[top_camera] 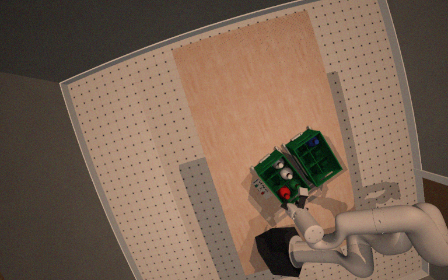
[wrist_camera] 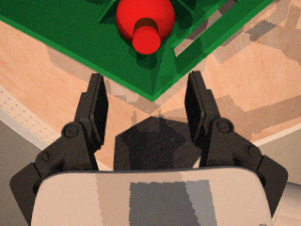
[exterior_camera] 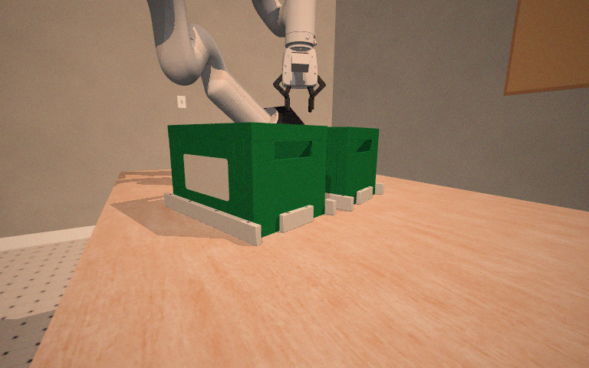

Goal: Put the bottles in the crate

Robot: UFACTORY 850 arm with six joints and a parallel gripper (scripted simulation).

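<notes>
The gripper (top_camera: 292,205) (exterior_camera: 298,109) (wrist_camera: 146,87) hangs above a corner of one green crate (top_camera: 268,162) (exterior_camera: 351,166) (wrist_camera: 52,54), its fingers apart with nothing between them. Just ahead of the fingertips, in the near corner compartment, stands a red bottle (top_camera: 284,192) (wrist_camera: 143,21). A green bottle (top_camera: 294,184) is in that crate too, partly hidden in the top view, and farther from the gripper stand two white bottles, one (top_camera: 286,173) nearer and one (top_camera: 279,164) beyond it.

The other green crate (top_camera: 292,144) (exterior_camera: 286,186) is just beside the first — a blue bottle (top_camera: 312,142) sits in its far end as seen from the gripper. Both crates rest level on the counter (top_camera: 251,98) (exterior_camera: 347,281). The paper list (top_camera: 260,187) lies beside the first crate, on the side away from the other — its print is too small to read surely.
</notes>
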